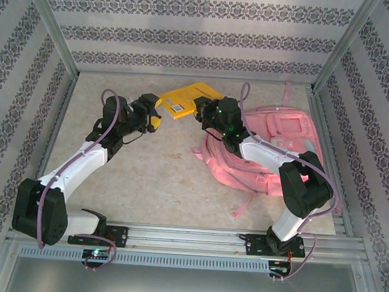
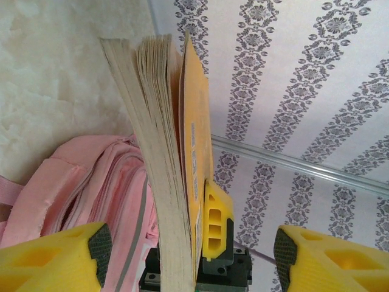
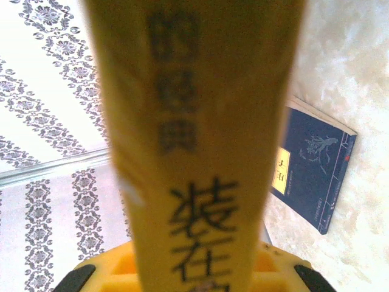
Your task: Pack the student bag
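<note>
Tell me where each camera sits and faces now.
Top external: above, behind the bases, looking down; left arm, right arm, yellow book, student bag.
Left wrist: faces the book's page edge and bag; left gripper open.
Right wrist: faces the book's spine, clamped in right gripper; blue book beyond.
Shared: all see the yellow book.

Lying on the table [image 1: 152, 176], toward its right side: student bag [image 1: 289, 129]. Just left of the bag and slightly behind it: book [image 1: 183, 98], raised off the table, clamped at its bag-side end in the right gripper [image 1: 198, 111]. Farther left of the bag: left gripper [image 1: 155, 113], fingers spread either side of the book's other end. Flat on the table: second book [image 3: 313, 167], place from the bag unclear
</note>
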{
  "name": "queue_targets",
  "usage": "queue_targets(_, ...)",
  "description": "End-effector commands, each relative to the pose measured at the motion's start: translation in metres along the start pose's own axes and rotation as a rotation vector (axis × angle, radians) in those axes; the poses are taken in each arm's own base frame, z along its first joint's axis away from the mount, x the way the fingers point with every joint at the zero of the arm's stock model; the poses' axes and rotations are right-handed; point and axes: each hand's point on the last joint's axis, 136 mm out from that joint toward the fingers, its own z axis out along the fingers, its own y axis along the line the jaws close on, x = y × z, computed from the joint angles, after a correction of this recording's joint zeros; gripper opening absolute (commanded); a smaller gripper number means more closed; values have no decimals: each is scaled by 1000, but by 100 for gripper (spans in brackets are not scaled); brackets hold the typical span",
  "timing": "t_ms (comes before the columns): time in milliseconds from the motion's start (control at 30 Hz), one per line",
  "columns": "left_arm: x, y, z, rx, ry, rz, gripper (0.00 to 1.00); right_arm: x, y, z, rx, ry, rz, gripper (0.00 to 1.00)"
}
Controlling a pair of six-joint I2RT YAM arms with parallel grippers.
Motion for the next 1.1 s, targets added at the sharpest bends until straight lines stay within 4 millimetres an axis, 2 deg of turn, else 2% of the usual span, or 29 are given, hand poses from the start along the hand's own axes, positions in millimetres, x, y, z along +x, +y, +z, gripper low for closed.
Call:
queue_targets(0,5,-9,7,0,25,35,72,16,60,-12,-179,43,-25,0)
queue_targets(167,3,-17,18,2,28,56,69,23,62,-12,-189,56,-18,0)
queue_targets(400,-10,-14,26,-10,-11,79,56,31,70,-21,-202,76,-27,0)
queue_targets(667,-17,-32,24,-12,-23,174,39,40,51,-35,-137,91,-70,0)
queue_targets(800,-13,-40,25,6,0,211,23,48,39,-34,-97,106,-91,0)
queue_targets(1033,-2,-53,22,70,41,253,4,52,35,-32,-63,129,-148,0)
queue_targets(1067,-1,-55,19,75,43,265,0,51,32,-32,-53,129,-162,6)
